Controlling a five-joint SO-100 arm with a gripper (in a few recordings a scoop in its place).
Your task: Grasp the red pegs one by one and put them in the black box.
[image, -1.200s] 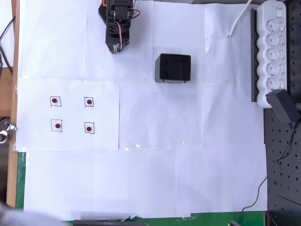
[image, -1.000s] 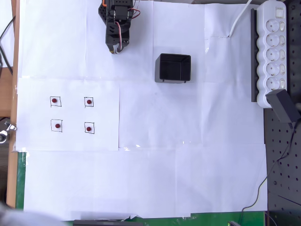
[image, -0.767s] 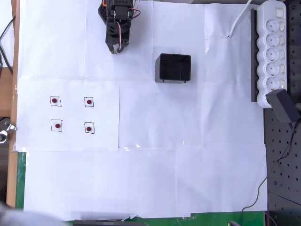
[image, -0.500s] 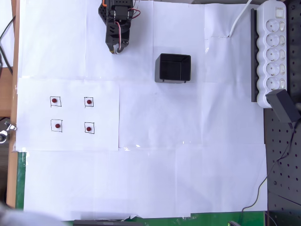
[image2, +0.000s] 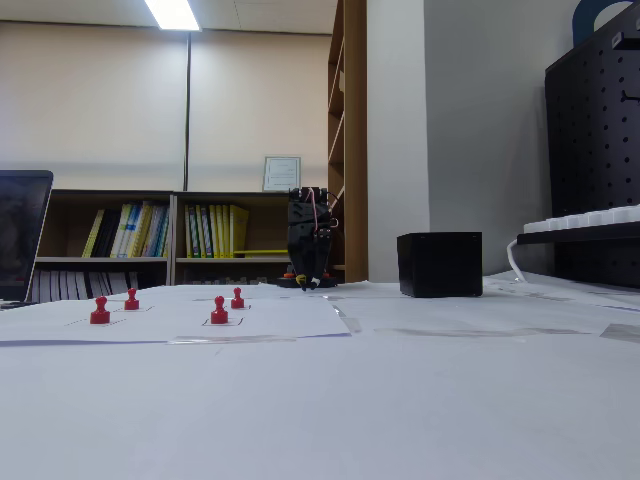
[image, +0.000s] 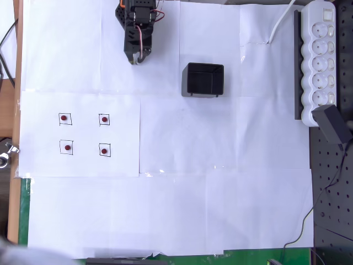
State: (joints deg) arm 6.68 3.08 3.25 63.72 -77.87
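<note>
Several red pegs stand on a white sheet at the left, each inside a small drawn square: two at the back (image: 64, 117) (image: 104, 118) and two nearer the front (image: 67, 147) (image: 103, 150). In the fixed view they show as small red knobs (image2: 100, 312) (image2: 219, 312) (image2: 131, 300) (image2: 237, 299). The black box (image: 203, 80) (image2: 440, 264) sits right of the arm with its dark inside showing no peg. My gripper (image: 135, 59) (image2: 306, 281) hangs folded under the black arm at the back, shut and holding nothing, far from the pegs.
A white power strip (image: 319, 55) and a black adapter (image: 332, 123) lie along the right edge. A black perforated board (image: 331, 210) borders the paper at the right. White paper (image: 220, 193) covers the middle and front of the table.
</note>
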